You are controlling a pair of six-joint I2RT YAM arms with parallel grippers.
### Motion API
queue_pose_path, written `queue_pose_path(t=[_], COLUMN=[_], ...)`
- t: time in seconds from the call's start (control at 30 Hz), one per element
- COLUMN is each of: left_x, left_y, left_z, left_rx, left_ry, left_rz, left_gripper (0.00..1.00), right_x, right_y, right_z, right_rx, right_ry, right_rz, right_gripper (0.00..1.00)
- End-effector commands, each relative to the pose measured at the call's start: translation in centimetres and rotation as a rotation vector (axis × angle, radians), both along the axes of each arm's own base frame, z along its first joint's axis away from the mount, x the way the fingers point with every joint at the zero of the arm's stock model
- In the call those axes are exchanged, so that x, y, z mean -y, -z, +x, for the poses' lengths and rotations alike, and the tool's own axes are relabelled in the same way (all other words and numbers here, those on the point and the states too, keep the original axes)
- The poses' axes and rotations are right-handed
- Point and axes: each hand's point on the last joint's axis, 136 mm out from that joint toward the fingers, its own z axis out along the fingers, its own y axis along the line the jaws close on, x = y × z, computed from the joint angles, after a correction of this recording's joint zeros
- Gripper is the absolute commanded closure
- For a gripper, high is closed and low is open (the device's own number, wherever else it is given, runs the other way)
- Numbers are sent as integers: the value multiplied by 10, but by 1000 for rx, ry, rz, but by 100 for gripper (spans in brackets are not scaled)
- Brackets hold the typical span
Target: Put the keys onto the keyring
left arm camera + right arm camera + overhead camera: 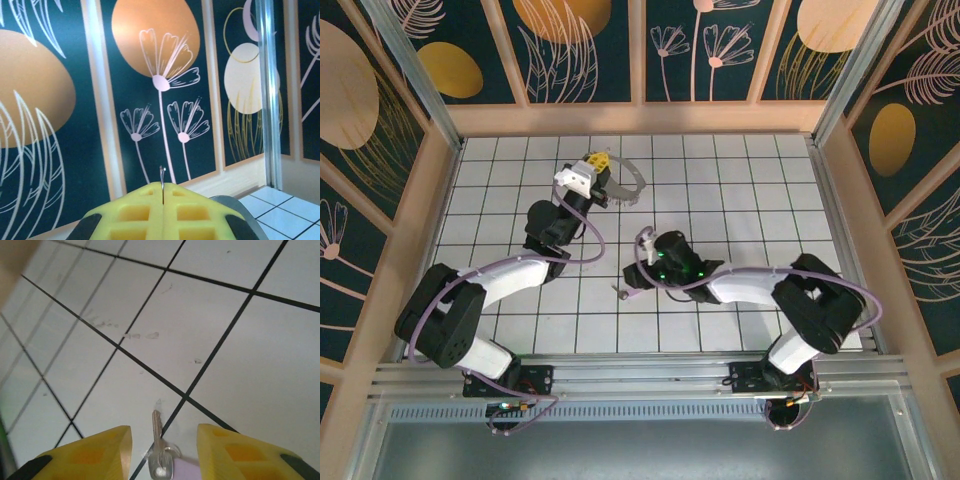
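At the back of the table in the top view, my left gripper [597,160] holds the keyring [641,181], a thin grey hoop, up above the tiles. In the left wrist view the yellow fingers [200,210] are pressed together with the ring's thin wire [162,177] sticking up from their seam. The key [620,292] lies on the tiles mid-table. My right gripper [632,282] is just above it. In the right wrist view a silver key [157,440] with a lilac tag [187,471] lies between the spread yellow fingers [100,450], a gap on each side.
A white tiled floor [740,190] is boxed in by a wooden frame and dark flower-print walls [590,50]. Purple cables loop along both arms [570,255]. An aluminium rail [640,375] runs along the near edge by the arm bases.
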Motion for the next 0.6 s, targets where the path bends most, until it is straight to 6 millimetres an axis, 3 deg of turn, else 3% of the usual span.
queue_pose_path(t=[0.0, 0.2, 0.57], left_x=[-24, -35, -32], left_y=[-30, -28, -25], left_z=[-6, -2, 2], left_rx=[80, 77, 65], left_ry=[-55, -88, -66], left_rz=[-53, -47, -41], left_gripper=[100, 100, 100], right_x=[-2, -11, -8], right_y=[23, 40, 48], right_z=[-1, -7, -22], right_rx=[69, 110, 161], right_ry=[-37, -69, -79], right_rz=[-198, -330, -443], right_gripper=[62, 63, 63])
